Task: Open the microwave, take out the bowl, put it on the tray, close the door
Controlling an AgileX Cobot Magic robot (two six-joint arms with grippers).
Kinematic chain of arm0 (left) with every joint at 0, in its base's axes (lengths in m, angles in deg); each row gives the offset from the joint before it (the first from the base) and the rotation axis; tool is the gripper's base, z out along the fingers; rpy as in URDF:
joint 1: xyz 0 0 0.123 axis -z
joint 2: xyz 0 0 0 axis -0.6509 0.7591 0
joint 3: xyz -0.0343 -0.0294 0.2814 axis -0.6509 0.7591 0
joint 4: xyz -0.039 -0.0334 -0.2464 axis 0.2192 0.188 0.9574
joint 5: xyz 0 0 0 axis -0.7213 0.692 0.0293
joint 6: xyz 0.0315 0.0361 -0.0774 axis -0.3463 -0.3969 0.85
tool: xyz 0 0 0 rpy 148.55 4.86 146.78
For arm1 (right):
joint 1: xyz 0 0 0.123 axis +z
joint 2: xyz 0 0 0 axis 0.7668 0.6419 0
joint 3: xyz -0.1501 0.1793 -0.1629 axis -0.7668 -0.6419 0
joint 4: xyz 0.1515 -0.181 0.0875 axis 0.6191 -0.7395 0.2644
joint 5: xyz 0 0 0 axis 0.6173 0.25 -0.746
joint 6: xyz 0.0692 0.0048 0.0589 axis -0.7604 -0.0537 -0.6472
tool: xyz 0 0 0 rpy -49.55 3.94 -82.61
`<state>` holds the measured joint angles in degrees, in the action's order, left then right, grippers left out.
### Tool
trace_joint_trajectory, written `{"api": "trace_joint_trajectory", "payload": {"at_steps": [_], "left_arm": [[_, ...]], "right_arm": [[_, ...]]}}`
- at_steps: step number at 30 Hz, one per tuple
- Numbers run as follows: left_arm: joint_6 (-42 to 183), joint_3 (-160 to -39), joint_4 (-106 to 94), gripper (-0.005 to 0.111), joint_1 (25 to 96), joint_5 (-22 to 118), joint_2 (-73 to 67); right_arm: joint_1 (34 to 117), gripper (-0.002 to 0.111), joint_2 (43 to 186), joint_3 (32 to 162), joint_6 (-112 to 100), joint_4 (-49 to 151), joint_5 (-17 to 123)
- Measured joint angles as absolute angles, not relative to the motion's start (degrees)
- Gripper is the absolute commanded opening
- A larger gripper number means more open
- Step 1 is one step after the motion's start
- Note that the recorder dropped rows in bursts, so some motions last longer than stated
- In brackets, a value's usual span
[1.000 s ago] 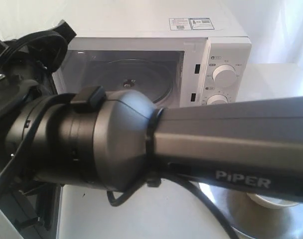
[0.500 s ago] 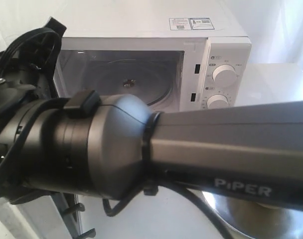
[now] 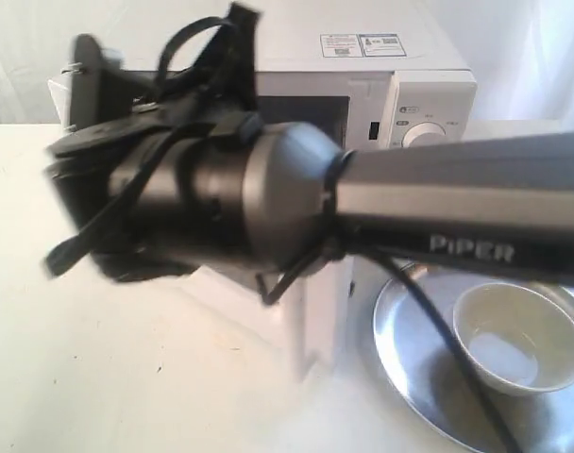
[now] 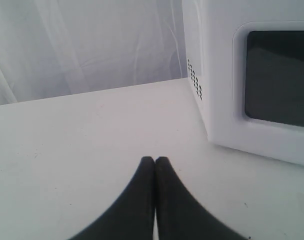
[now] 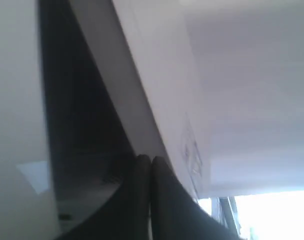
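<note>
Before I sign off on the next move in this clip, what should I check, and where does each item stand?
1. Bowl on tray: ok. The bowl sits upright inside the tray.
2. Door shut: not ok. The door stands out at an angle from the microwave, and the right wrist view shows a dark gap.
3. Right gripper empty: ok. The right gripper is shut on nothing, at the edge of that gap.
4. Left gripper clear: ok. The left gripper is shut over the table, apart from the microwave.
5. Cable clear of the bowl: cannot tell. The cable crosses in front of the tray.
</note>
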<state>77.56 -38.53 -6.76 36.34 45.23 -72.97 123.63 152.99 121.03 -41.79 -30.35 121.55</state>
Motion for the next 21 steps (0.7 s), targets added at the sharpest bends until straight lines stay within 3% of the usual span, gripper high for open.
{"api": "trace_joint_trajectory", "payload": {"at_steps": [5, 7, 13, 18, 21], "left_arm": [[77.6, -38.5, -6.8, 0.000, 36.3, 45.2, -73.0], [77.6, -38.5, -6.8, 0.000, 36.3, 45.2, -73.0], [77.6, -38.5, -6.8, 0.000, 36.3, 45.2, -73.0], [77.6, -38.5, -6.8, 0.000, 36.3, 45.2, -73.0], [77.6, -38.5, -6.8, 0.000, 36.3, 45.2, -73.0]], "right_arm": [[104.9, 0.000, 153.0, 117.7, -50.5, -37.1, 116.8], [102.3, 0.000, 152.7, 117.5, -51.9, -37.0, 117.1], [106.3, 0.000, 147.9, 117.0, -53.1, -29.5, 112.3], [120.0, 0.000, 129.8, 111.9, -57.0, -25.6, 89.7], [122.0, 0.000, 121.3, 103.4, -61.6, -25.7, 84.5]]}}
